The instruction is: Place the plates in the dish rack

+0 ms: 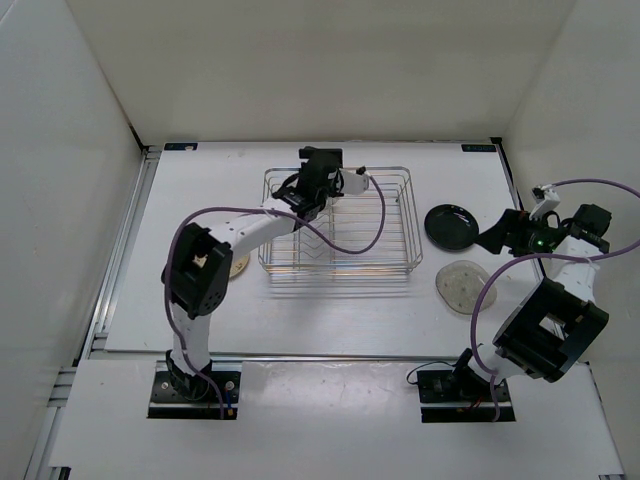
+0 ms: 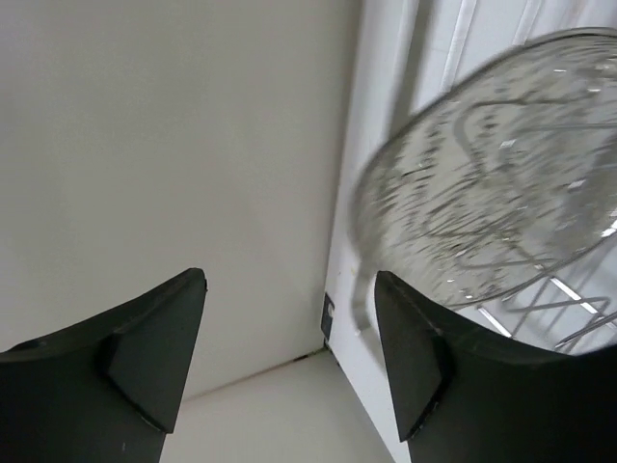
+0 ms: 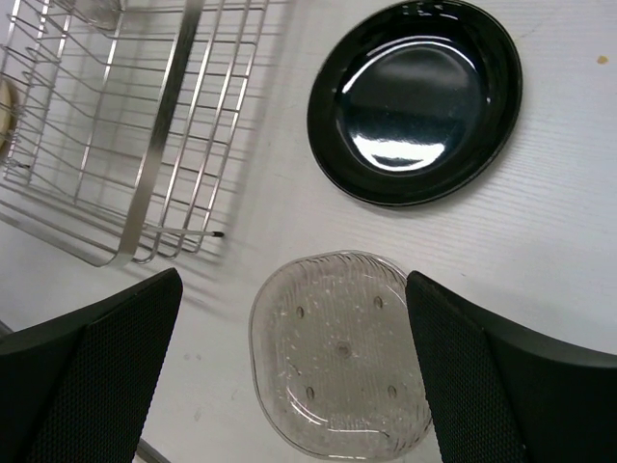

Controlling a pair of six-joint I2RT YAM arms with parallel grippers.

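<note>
The silver wire dish rack [image 1: 340, 225] stands mid-table. My left gripper [image 1: 318, 178] is open over its far left end. In the left wrist view its jaws [image 2: 289, 289] stand wide apart and empty, and a pale translucent plate [image 2: 492, 183] stands on edge among the rack wires, just beyond the right finger [image 2: 424, 367]. The black plate [image 1: 452, 226] and a second pale plate [image 1: 463, 287] lie flat to the right of the rack. My right gripper [image 1: 500, 238] is open above them, and the pale plate [image 3: 337, 362] lies below its spread jaws [image 3: 294, 289]. The tan plate [image 1: 238, 266] lies left of the rack.
White walls enclose the table on three sides. The rack's near right corner [image 3: 125, 241] lies close to the left of my right gripper. The black plate [image 3: 415, 101] lies just beyond the pale one. A metal rail [image 1: 120, 250] runs along the table's left edge.
</note>
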